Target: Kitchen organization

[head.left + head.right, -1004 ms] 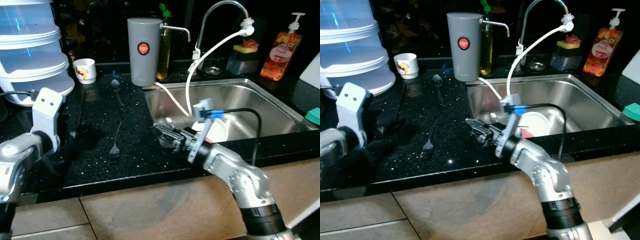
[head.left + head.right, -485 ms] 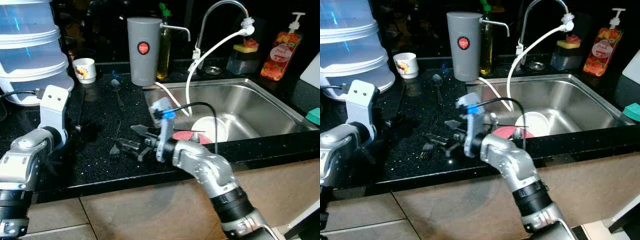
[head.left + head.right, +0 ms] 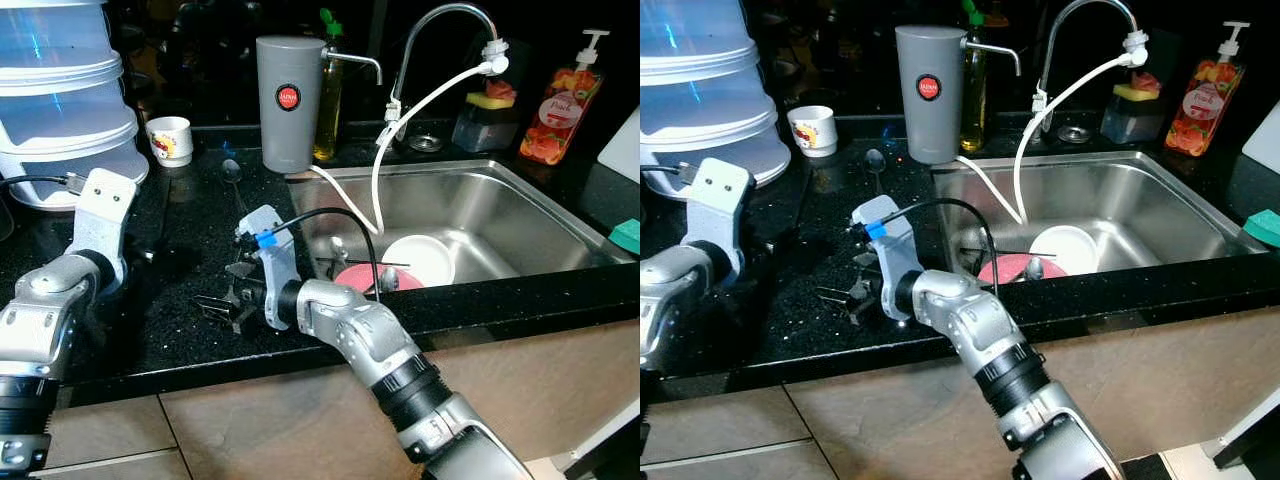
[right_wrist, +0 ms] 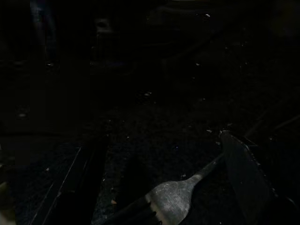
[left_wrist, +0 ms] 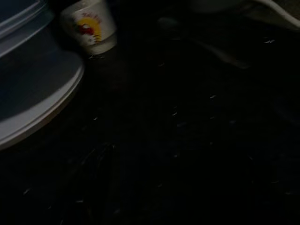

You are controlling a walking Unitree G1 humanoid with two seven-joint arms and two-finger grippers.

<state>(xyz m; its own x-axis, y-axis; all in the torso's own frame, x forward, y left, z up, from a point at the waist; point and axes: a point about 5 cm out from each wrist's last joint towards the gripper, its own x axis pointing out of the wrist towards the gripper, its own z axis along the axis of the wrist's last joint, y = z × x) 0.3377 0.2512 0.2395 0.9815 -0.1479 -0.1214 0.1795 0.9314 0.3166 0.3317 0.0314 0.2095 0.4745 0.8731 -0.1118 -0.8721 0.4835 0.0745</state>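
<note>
On the black speckled counter (image 3: pixel 200 330), my right gripper (image 4: pixel 159 187) reaches for the thin silver fork (image 4: pixel 176 197).

Its fingers (image 4: pixel 241 171) are spread wide, with the fork lying between them. I think it could slide away on the smooth stone if I close crooked. My right wrist view shows the prongs; the head views hide them. My left gripper is low over the counter by the stacked containers.

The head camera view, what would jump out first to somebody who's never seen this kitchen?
The right claw draws the eye first: its silver arm crosses in front of the sink, with its open black fingers low over a fork on the black counter. Next, the steel sink itself, holding a white bowl and a red plate. A tall grey canister stands behind, beside the tap.
</note>
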